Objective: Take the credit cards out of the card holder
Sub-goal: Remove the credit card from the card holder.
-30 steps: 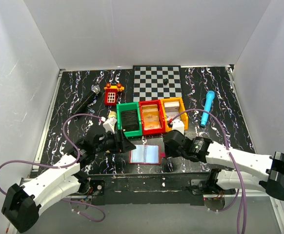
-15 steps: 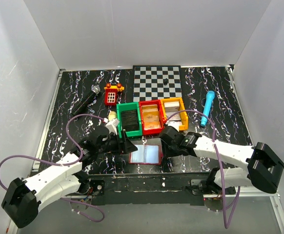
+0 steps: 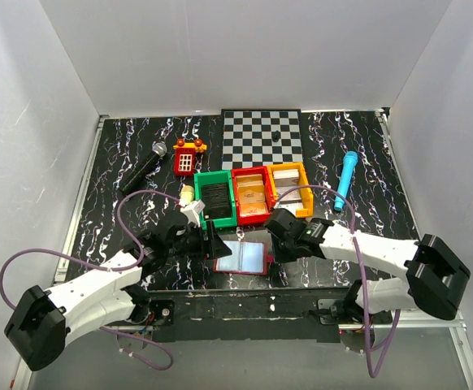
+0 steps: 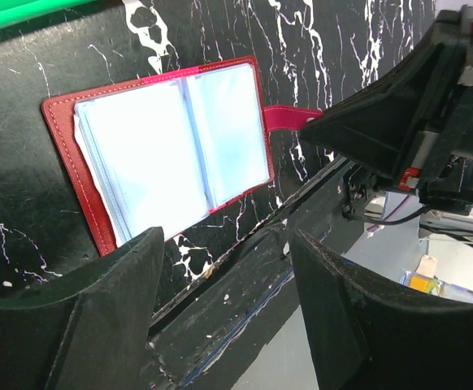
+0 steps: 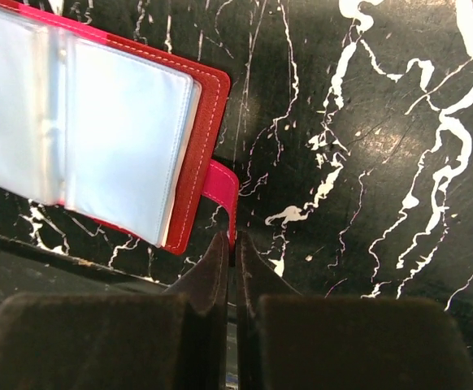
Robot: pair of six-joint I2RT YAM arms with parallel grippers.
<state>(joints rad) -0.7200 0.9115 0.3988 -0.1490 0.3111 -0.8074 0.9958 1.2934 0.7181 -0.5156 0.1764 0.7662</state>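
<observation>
- The right tool [image 5: 230,240] is now standing with its jaws together; a second ago they were apart. It seems to be pinching the end of the red tab [image 5: 220,191] of the holder [image 5: 98,122].
- The right arm has also been coming in from the right side toward this tab.
- The left tool [image 4: 227,244] is keeping its jaws apart and holding nothing. It has been moving closer and is hanging just beside the holder's left edge.
- The holder is lying open near the front edge of the desk [image 3: 383,162], sleeves up, between the two tools.
- The sleeves are looking pale, and no card is showing in them. Card-like things are lying in the green bin [image 3: 216,199], the red bin [image 3: 251,195] and the yellow bin [image 3: 289,185].
- Probably the right tool is fixing the holder, so the left one is getting free to turn a sleeve or search for remaining cards.
</observation>
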